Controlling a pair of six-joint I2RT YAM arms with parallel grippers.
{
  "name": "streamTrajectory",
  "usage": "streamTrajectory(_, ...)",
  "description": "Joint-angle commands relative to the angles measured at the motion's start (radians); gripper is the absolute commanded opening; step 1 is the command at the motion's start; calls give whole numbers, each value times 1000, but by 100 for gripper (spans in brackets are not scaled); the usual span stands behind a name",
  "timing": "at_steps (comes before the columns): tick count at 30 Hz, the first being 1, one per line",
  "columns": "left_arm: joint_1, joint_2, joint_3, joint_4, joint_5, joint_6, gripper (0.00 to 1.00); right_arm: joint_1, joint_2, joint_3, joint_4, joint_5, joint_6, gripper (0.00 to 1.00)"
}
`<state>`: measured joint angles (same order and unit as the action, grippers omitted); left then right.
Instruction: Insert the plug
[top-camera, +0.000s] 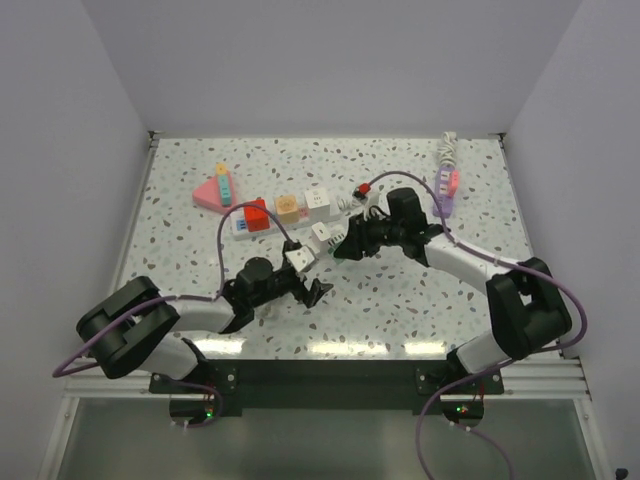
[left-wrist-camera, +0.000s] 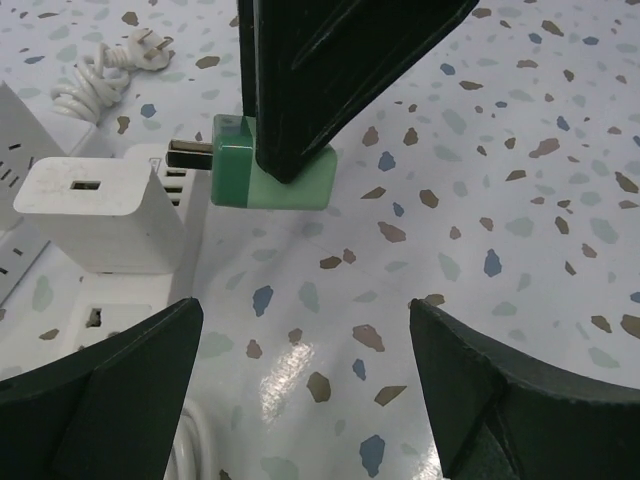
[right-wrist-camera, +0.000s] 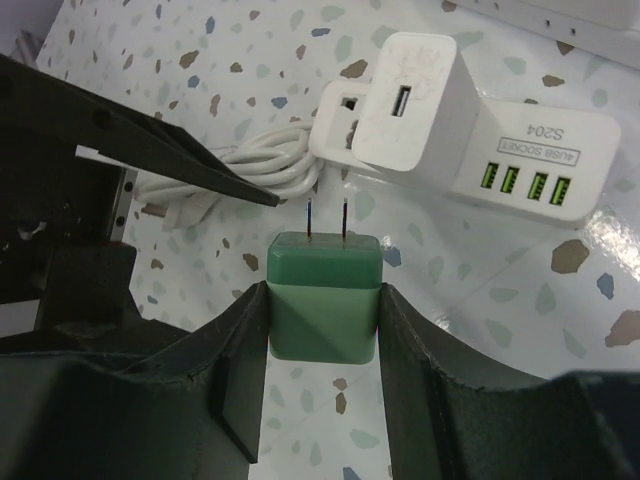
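Note:
A green plug sits clamped between the fingers of my right gripper, which is shut on its sides. Its two metal prongs point toward a white power strip with green USB ports, and a gap of bare table lies between them. A white charger sits on that strip. In the left wrist view the green plug hangs well above the table beside the white charger. My left gripper is open and holds nothing, close to the strip.
A white coiled cable lies beside the strip. Farther back stand a pink triangle block, a red block, an orange cube and a white cube. A purple strip lies at the back right.

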<state>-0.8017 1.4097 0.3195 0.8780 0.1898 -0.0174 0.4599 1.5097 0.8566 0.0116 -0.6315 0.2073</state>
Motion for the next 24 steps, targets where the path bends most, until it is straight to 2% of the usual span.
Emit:
streamTrajectory(1, -5, -31, 14, -20, -44, 100, 90, 2, 36, 62, 36, -151, -104, 0)
streamTrajectory(4, -5, -69, -31, 7, -46, 143, 90, 6, 85, 96, 1, -237, -161, 0)
streamTrajectory(6, -5, -80, -59, 70, -30, 169, 90, 20, 101, 125, -31, -250, -201, 0)
streamTrajectory(10, -7, -123, -140, 180, -96, 217, 89, 34, 115, 130, -45, -332, -238, 0)
streamTrajectory(14, -7, -161, -200, 291, -72, 261, 90, 43, 135, 147, -61, -410, -253, 0)
streamTrajectory(18, -7, -187, -233, 367, -61, 319, 90, 107, 150, 182, -159, -390, -314, 0)
streamTrajectory(21, -7, -215, -273, 435, 23, 368, 89, 144, 149, 194, -208, -375, -333, 0)
streamTrajectory(24, -7, -253, -281, 409, 104, 385, 88, 155, 152, 200, -225, -381, -333, 0)
